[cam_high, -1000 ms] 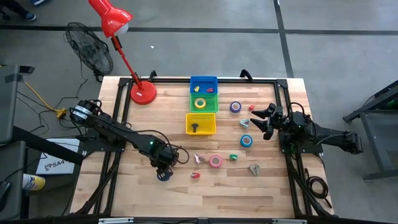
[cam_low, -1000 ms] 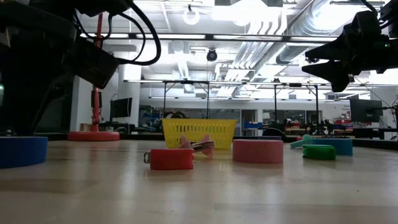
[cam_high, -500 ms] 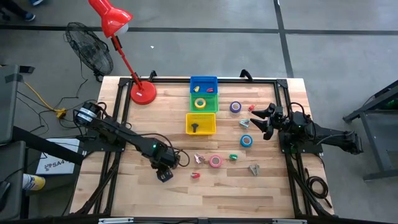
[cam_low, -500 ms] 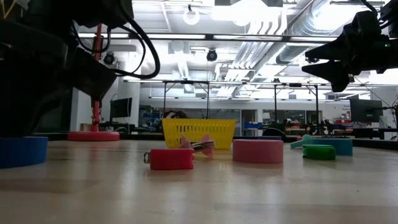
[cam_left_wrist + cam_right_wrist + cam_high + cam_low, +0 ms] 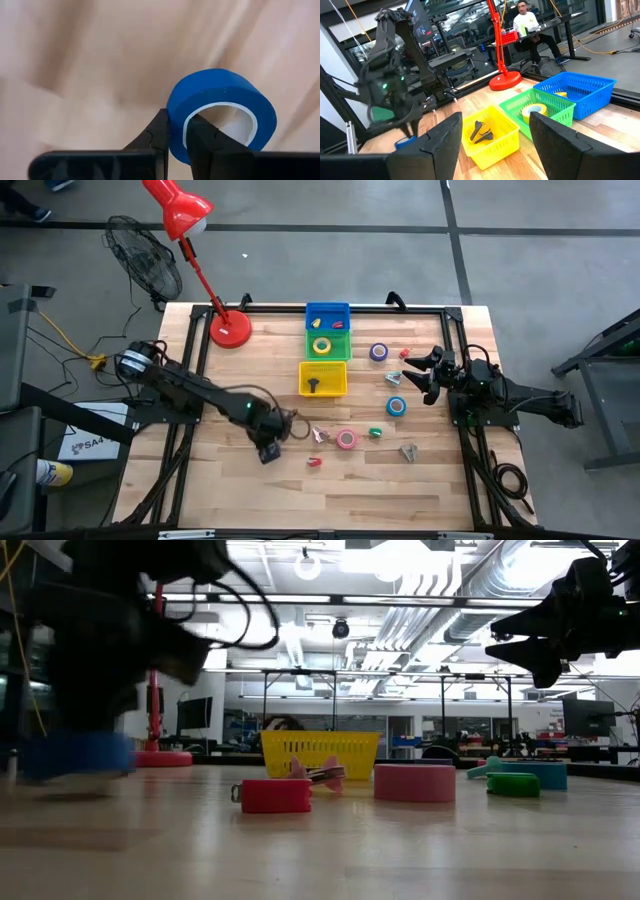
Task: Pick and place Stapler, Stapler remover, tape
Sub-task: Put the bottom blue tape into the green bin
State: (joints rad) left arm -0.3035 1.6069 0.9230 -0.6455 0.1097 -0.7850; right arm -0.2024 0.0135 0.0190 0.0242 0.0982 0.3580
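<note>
My left gripper is at the near left of the table, shut on a blue tape roll, which shows blurred in the low view. On the wood lie a pink tape roll, a second blue one and a purple one. A yellow roll sits in the green basket. A pink claw-shaped remover and a grey one lie mid-table. A small red piece lies near them. My right gripper waits open above the right side. My left gripper pinches the blue roll's wall, one finger inside the open centre and the other outside. The fingers come steeply from above. The roll is tilted in the hold and looks just clear of the table in the low view.
Blue, green and yellow baskets stand in a row at the far middle; the yellow one holds a black tool. A red lamp's base stands far left. Small green, teal and red pieces lie on the right half.
My left gripper has taken hold of the blue tape roll and gone a little toward the table's right and far edges, rolling at the wrist. The roll, flat on the table before, now rides higher and further right in the low view.
</note>
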